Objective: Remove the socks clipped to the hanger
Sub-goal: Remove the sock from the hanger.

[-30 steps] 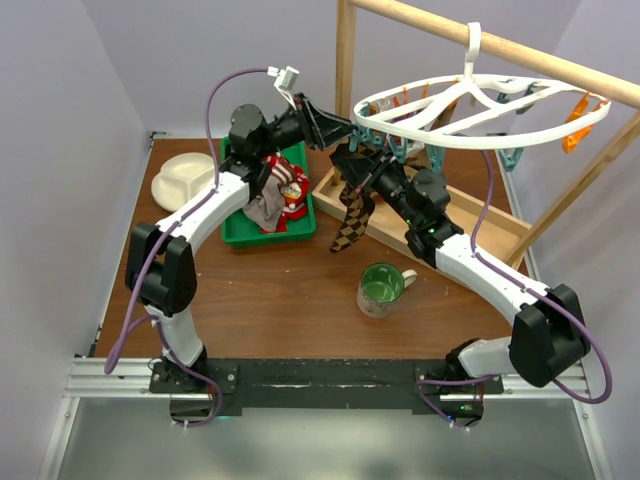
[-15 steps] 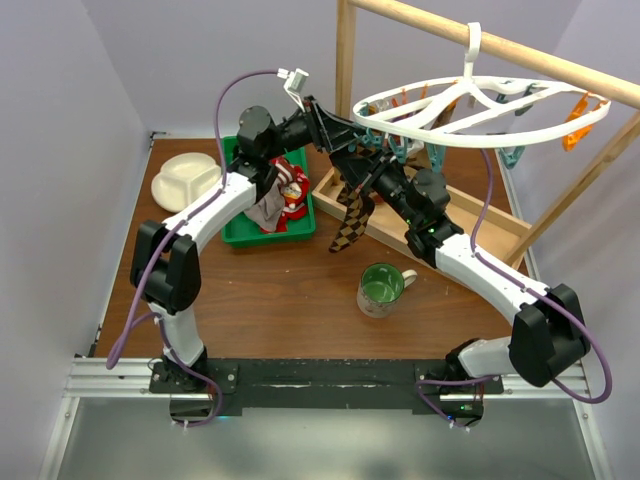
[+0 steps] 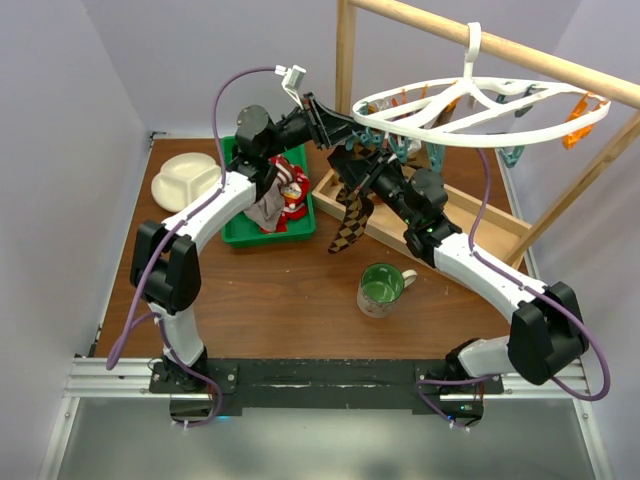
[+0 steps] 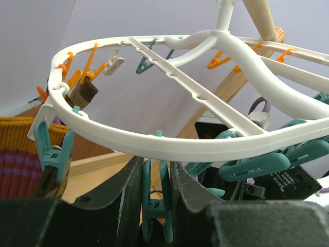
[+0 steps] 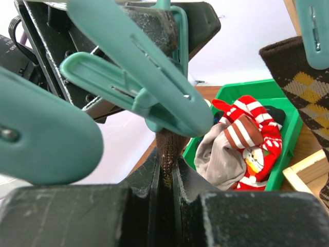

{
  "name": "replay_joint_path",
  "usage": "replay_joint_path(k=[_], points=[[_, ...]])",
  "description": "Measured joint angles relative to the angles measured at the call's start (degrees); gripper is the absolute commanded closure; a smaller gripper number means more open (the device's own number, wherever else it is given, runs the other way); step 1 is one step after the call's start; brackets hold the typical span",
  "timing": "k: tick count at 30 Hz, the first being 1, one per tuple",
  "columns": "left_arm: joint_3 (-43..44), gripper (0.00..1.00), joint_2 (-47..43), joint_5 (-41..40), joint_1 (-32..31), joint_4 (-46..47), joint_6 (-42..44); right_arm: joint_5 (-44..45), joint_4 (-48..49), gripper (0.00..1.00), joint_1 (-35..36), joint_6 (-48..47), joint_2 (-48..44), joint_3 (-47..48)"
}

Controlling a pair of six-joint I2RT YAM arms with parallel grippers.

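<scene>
The white oval hanger (image 3: 470,125) hangs by its hook from the wooden pole, with orange and teal clips on its rim; it also fills the left wrist view (image 4: 195,149). My left gripper (image 4: 154,200) is shut on a teal clip (image 4: 154,206) under the rim. My right gripper (image 5: 167,170) is shut on the cuff of the brown-cream checkered sock (image 5: 167,149), which hangs from a teal clip (image 5: 154,98) and dangles below the hanger (image 3: 352,222). Another checkered sock (image 5: 303,87) hangs at the right. A mustard and purple sock (image 4: 20,154) hangs at the hanger's left.
A green tray (image 3: 236,234) holds a red-and-white striped sock (image 3: 290,190) and a grey one (image 3: 266,208). A wooden tray (image 3: 505,236) lies under the hanger, a green mug (image 3: 382,288) at the front, a cream plate (image 3: 186,178) at the far left.
My left arm edged right, and its gripper has closed on the teal clip at the hanger's near rim. The right arm and checkered sock have barely moved.
</scene>
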Motion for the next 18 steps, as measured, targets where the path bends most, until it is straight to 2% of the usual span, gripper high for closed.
replay_joint_path(k=[18], points=[[0.3, 1.00, 0.2, 0.0, 0.0, 0.0, 0.0, 0.0, -0.6, 1.00, 0.0, -0.2, -1.2, -4.2]])
